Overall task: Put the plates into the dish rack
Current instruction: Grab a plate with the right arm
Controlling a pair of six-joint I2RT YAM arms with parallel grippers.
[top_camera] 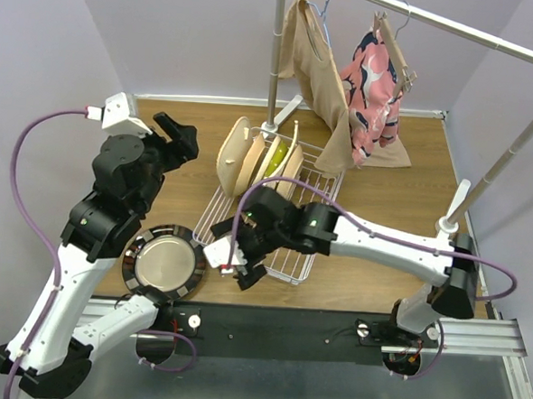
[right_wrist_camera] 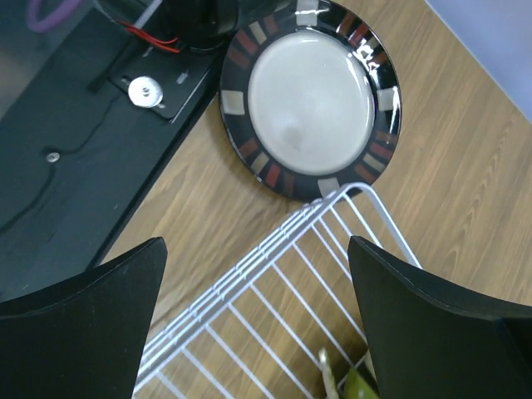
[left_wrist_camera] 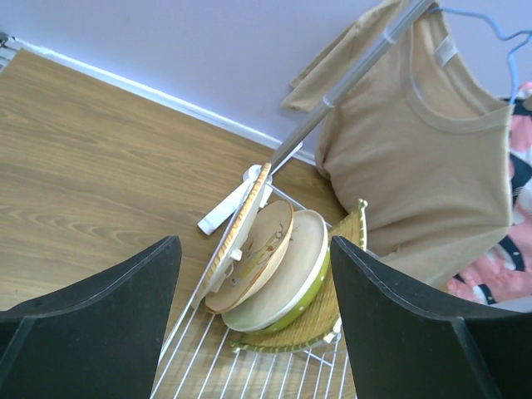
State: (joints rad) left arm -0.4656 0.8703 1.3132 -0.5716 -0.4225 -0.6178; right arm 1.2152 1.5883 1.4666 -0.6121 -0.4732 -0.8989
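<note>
Several plates (top_camera: 250, 167) stand on edge at the far end of the dish rack (top_camera: 288, 262), leaned together between its prongs so they keep upright. One dark-rimmed plate (top_camera: 165, 262) lies flat on the table just off the rack's near-left corner, not yet loaded. The left gripper (left_wrist_camera: 255, 241), left of the rack, gapes wide and empty; the right gripper (right_wrist_camera: 256, 249), over the rack's near-left corner, is fully spread, holding nothing, judged poised for that plate
</note>
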